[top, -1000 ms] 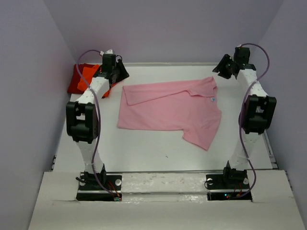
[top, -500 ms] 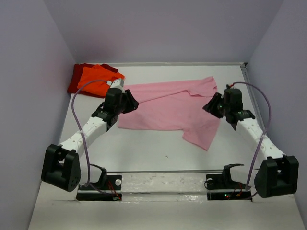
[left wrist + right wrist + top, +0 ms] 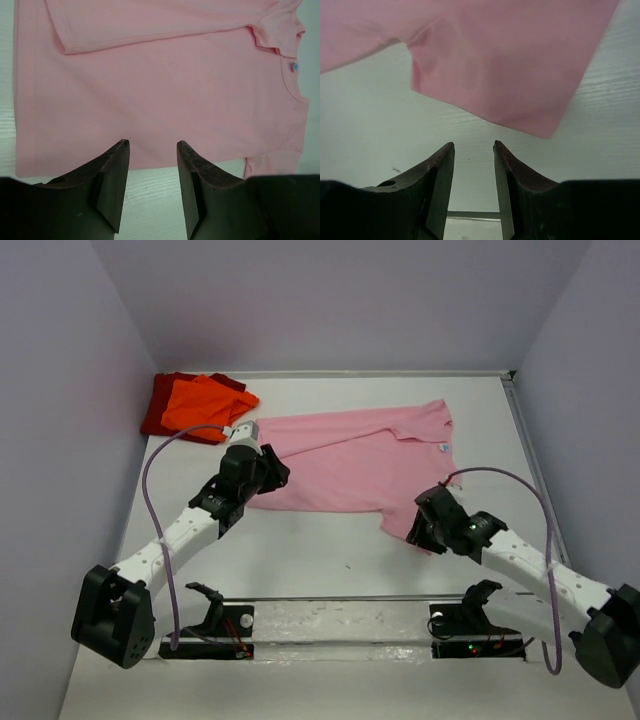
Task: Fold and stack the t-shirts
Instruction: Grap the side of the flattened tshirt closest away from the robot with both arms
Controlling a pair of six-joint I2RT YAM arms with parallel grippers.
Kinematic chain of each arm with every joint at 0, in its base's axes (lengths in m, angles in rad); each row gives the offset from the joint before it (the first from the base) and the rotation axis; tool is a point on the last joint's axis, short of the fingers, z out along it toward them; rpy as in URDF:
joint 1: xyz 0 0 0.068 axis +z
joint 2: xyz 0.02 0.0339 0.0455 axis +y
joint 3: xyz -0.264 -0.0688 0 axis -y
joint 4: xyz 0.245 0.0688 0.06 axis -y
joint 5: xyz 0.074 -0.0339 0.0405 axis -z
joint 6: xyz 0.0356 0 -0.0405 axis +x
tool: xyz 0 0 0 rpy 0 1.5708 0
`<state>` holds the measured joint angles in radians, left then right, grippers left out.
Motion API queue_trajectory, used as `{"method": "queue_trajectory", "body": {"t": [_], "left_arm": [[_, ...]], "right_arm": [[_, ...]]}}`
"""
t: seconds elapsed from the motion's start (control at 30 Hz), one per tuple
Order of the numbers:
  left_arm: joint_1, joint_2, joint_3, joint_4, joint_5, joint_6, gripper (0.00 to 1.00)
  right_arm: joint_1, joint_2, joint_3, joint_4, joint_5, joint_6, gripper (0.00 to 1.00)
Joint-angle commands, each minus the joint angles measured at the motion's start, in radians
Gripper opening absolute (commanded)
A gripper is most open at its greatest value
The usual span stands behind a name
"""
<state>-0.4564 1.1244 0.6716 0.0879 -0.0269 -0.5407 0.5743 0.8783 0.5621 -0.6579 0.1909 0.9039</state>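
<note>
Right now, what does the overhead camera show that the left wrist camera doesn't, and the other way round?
Only overhead: the orange t-shirt lying on the dark red t-shirt in the far left corner, and the right gripper by the near sleeve of the pink t-shirt. Only left wrist: a close look at the dark fingers of the left gripper, apart, at the shirt's near hem. Both: the pink t-shirt spread on the table, with its small neck label.

The pink t-shirt [image 3: 350,465] is plain and light, its neck label [image 3: 296,66] pale with a blue mark. The orange t-shirt [image 3: 205,405] is bright, the red t-shirt [image 3: 155,405] dark, the table [image 3: 330,550] white.
</note>
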Motion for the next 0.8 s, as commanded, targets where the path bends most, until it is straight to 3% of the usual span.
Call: {"method": "queue_trajectory", "body": {"t": [0.0, 0.1, 0.2, 0.33, 0.43, 0.57, 0.77], "left_arm": [[-0.002, -0.005, -0.017, 0.053, -0.015, -0.005, 0.53], [-0.002, -0.003, -0.021, 0.056, -0.005, -0.004, 0.53], [-0.005, -0.008, -0.020, 0.055, 0.004, -0.001, 0.53], [-0.005, -0.014, -0.020, 0.058, 0.013, 0.002, 0.53], [-0.005, -0.014, -0.018, 0.056, 0.021, 0.007, 0.53], [-0.005, -0.011, -0.018, 0.065, 0.022, -0.001, 0.53], [-0.004, -0.020, -0.021, 0.067, 0.055, -0.005, 0.53]], "right_arm": [[0.185, 0.217, 0.143, -0.060, 0.192, 0.032, 0.43], [0.292, 0.390, 0.290, -0.138, 0.286, -0.037, 0.44], [0.323, 0.562, 0.450, -0.233, 0.409, -0.152, 0.46], [0.323, 0.568, 0.510, -0.212, 0.408, -0.315, 0.48], [0.323, 0.541, 0.538, -0.246, 0.403, -0.315, 0.49], [0.286, 0.480, 0.461, -0.220, 0.289, -0.112, 0.51], [0.277, 0.274, 0.220, -0.250, 0.347, 0.307, 0.51]]}}
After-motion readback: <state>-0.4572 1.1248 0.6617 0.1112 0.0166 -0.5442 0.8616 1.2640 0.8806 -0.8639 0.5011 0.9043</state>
